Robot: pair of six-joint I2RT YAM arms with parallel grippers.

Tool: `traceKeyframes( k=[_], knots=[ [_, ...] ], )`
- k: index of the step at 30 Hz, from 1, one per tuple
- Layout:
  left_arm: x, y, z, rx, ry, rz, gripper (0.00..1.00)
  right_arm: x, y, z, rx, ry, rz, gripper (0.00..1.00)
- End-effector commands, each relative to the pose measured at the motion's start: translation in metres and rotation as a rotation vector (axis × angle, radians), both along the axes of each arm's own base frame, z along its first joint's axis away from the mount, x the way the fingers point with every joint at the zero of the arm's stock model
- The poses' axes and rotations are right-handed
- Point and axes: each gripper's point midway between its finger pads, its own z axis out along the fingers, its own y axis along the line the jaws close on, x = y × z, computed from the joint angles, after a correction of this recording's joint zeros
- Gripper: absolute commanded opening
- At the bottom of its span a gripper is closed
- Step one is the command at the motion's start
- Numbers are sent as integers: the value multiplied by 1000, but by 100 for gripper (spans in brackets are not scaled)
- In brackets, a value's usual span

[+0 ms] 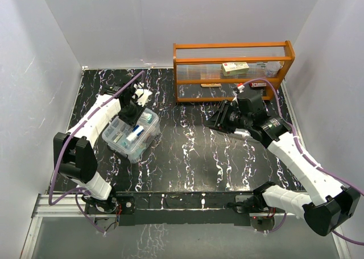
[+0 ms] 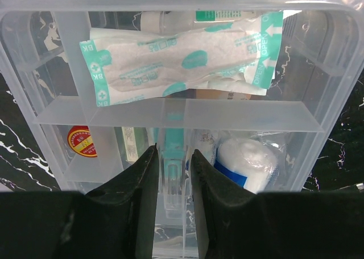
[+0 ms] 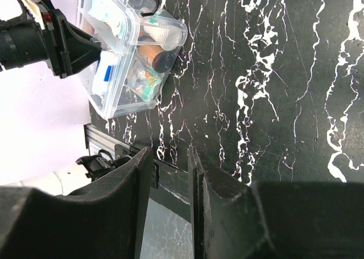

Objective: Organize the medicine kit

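Left gripper [image 2: 173,159] is sitting in the medicine kit [image 2: 343,60], jaws apparently pinching a teal tube [image 2: 172,141], while right gripper [image 3: 171,162] is hovering over the table [image 3: 284,128], slightly parted, empty.

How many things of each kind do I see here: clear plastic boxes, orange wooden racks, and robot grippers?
Clear plastic rectangular medicine box: 1
Orange wooden rack with ribbed clear panel: 1
Black two-finger grippers: 2 (left gripper, right gripper)
Total: 4
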Motion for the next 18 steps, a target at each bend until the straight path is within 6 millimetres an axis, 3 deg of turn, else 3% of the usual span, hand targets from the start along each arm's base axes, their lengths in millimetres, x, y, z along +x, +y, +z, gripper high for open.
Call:
traceKeyframes(
  k=[1,18],
  knots=[
    [5,6,18,0,-75,4,8,3,4,15,42,-62,6,30],
    [-3,13,-5,82,23,-21,10,4,6,8,56,-35,-9,30]
  ],
)
